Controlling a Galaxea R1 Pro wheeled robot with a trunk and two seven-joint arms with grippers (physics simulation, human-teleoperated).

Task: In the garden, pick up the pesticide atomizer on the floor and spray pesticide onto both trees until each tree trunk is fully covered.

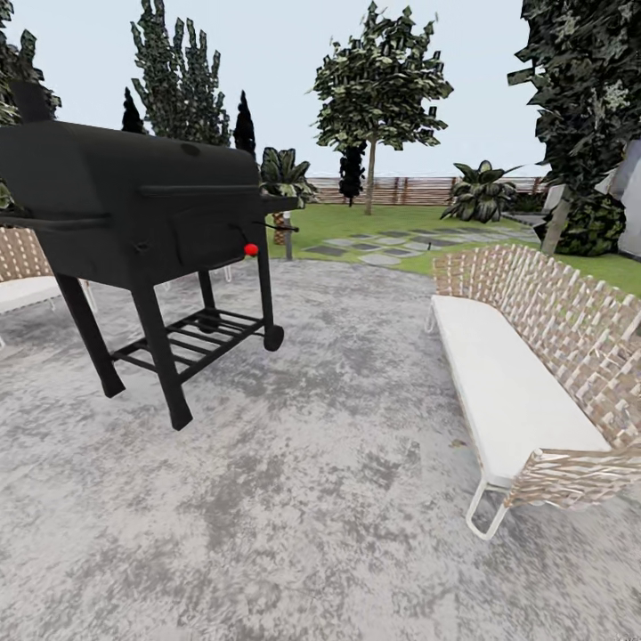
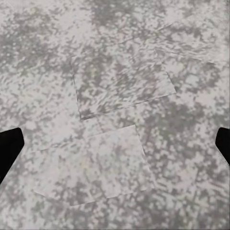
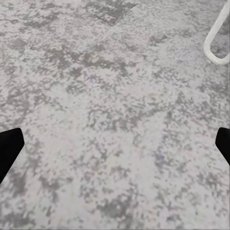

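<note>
— Ahead? Black grill (image 1: 133, 214) left, woven bench (image 1: 534, 374) right, on grey paving (image 1: 312, 499).
— Tree (image 1: 374, 98)? Far off on the lawn (image 1: 392, 218), before the fence (image 1: 401, 190).
— Left gripper (image 2: 115, 146), right gripper (image 3: 115, 146)? Fingers apart, empty, perhaps; only dark tips visible.

grey stone paving (image 1: 312, 499), black grill (image 1: 133, 214), woven bench (image 1: 534, 374).

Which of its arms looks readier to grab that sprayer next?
Neither, yet. Both wrist views show open jaws over bare grey paving, and I see no sprayer. The grill stands left, the bench right; the lawn lies ahead.
</note>
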